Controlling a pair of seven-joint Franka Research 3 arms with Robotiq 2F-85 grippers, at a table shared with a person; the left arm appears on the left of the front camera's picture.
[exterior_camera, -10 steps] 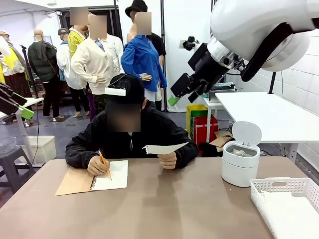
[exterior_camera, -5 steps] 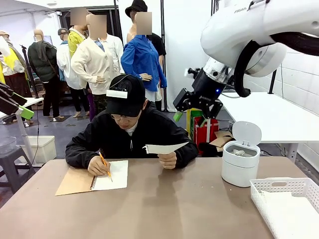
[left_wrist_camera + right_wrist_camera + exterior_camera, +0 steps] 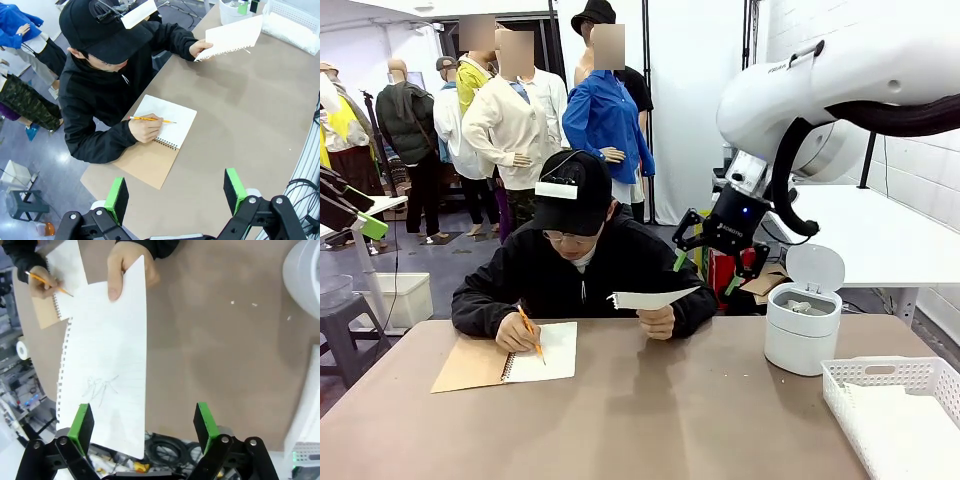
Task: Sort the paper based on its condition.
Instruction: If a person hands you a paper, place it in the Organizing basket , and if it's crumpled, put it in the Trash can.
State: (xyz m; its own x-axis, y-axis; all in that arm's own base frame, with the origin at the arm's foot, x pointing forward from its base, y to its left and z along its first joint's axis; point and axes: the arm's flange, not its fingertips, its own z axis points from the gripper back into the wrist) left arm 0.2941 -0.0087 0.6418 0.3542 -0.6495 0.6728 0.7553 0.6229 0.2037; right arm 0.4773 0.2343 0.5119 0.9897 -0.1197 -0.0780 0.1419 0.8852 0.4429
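A person at the far side holds up a flat white sheet of paper in one hand, torn spiral edge showing. My right gripper hangs open just right of and above that sheet. In the right wrist view the paper lies ahead of the right gripper, nearer its left finger, not touching. My left gripper is open and empty, high over the table's near-left edge; the paper is far from it.
The person writes with a pencil in a brown-covered spiral notebook. A small white bin with its lid raised stands at the right. A white slotted basket sits at the front right corner.
My right arm has swung down and inward, bringing its open gripper from high up to just beside the held sheet. The person keeps holding the sheet still.
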